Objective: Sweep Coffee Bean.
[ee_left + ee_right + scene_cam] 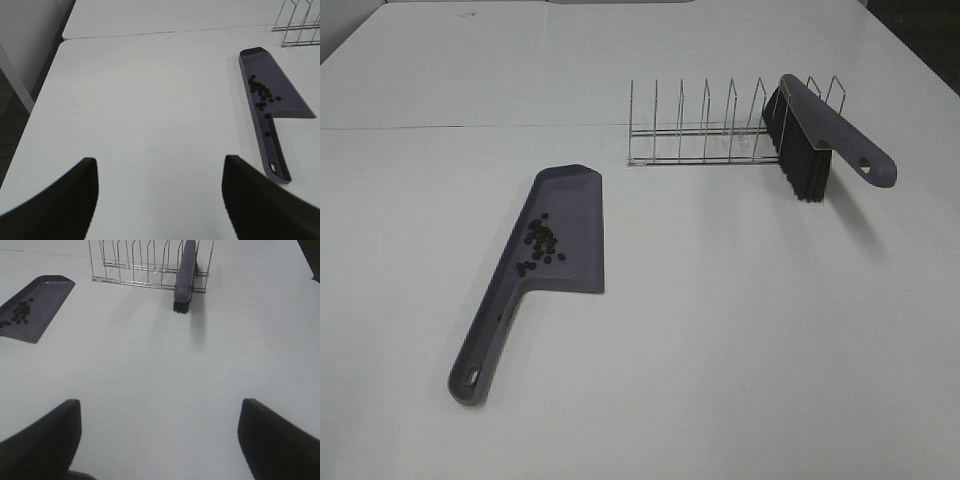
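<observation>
Several coffee beans (540, 243) lie clustered in the pan of the grey-purple dustpan (570, 205), which rests flat on the white table with its handle toward the near edge; the coffee beans (261, 92) and dustpan (287, 102) also show in the left wrist view, and the coffee beans (17, 314) on the dustpan (47, 297) in the right wrist view. The brush (825, 130), purple handle over black bristles, leans in the wire rack (705, 125). My left gripper (159, 197) and right gripper (159, 440) are both open and hold nothing, back from these things and out of the high view.
The wire rack (135, 262) stands behind the dustpan toward the back right. A seam between two tabletops (470, 127) runs across the back. The table's left edge (40, 95) drops to a dark floor.
</observation>
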Robot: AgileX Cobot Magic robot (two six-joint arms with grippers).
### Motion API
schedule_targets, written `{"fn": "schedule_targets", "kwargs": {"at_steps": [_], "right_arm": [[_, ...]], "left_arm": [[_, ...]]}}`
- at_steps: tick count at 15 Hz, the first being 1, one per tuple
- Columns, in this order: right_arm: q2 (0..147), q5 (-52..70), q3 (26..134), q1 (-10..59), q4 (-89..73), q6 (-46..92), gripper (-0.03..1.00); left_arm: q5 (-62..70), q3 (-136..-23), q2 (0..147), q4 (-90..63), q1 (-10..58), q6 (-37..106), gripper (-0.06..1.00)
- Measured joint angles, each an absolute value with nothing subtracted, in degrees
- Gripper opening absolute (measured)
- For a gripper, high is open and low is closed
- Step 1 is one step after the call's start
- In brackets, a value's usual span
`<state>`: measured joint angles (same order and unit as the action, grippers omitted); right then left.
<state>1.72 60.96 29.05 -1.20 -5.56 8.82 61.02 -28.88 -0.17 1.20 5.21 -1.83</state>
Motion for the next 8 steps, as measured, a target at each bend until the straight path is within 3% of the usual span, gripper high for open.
{"fn": "schedule_targets", "kwargs": {"at_steps": [8], "right_arm": [[1.72, 60.96, 29.05, -1.20, -5.56, 8.82, 0.73]], "left_arm": [[61.02, -28.88, -0.17, 1.20, 5.21, -1.83, 0.65]]}}
